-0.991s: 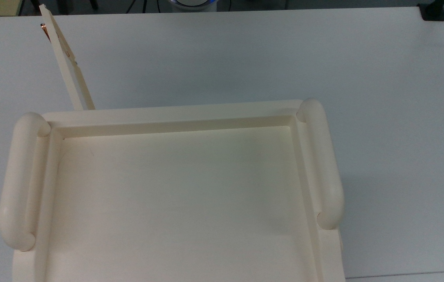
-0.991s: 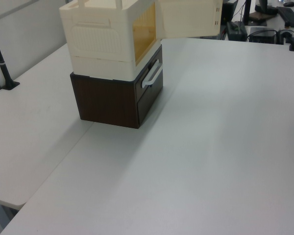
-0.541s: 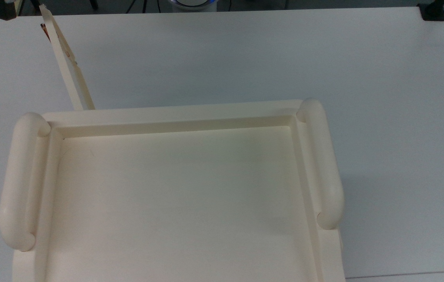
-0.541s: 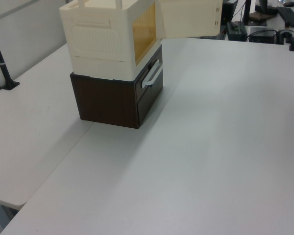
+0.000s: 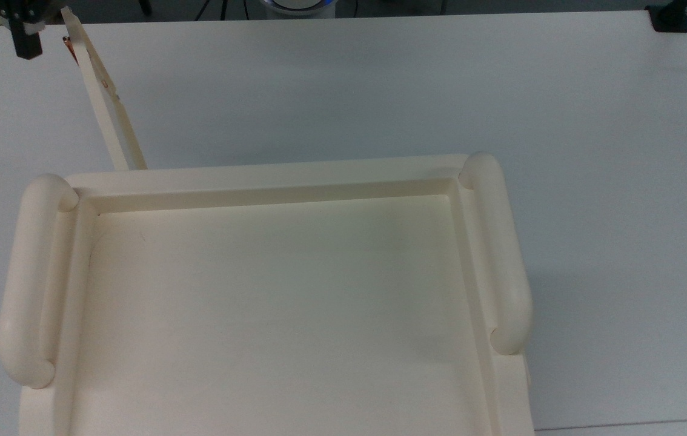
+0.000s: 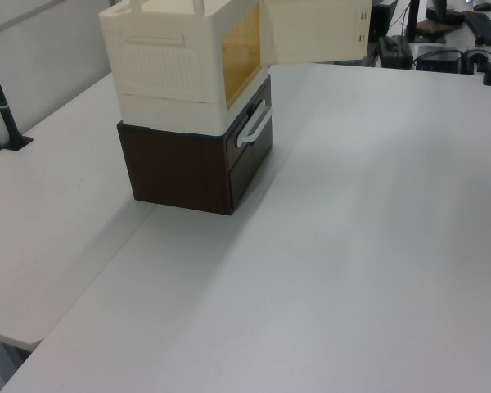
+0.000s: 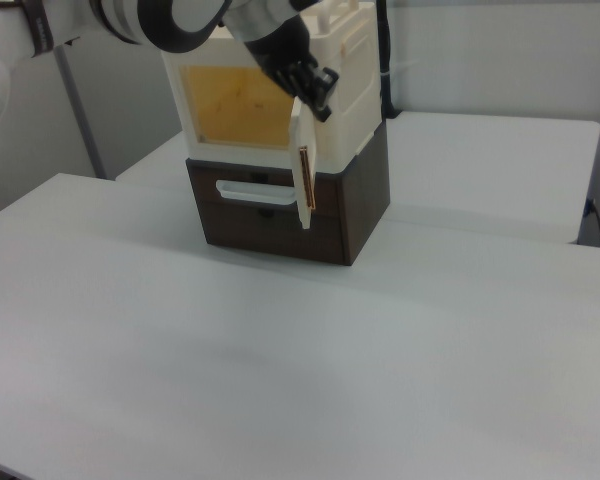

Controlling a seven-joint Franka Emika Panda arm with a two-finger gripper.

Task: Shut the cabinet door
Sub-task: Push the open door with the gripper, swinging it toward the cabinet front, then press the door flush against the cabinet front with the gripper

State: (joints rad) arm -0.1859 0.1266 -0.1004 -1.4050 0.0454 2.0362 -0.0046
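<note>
cabinet door (image 5: 103,91) standing open, gripper (image 5: 26,43) hovering just beside its handle end, finger state impossible to tell, cabinet (image 6: 184,61) sitting on bench (image 6: 352,246)

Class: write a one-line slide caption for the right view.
Robot gripper nears the open thin cream cabinet door.

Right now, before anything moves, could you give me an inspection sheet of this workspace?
Surface: matte white table, seam between two tops.
Job's things: large cream plastic cabinet sits on a dark brown drawer unit; its thin cream cabinet door stands swung open, amber interior exposed.
Clutter: nothing seen.
Hand: black robot hand hangs beside the door's free end, near the small copper handle; contact unclear.
Cables: dark cables beyond the table's far edge in the left view.
Surroundings: black clamp pole at the left view's left; pale wall behind.
</note>
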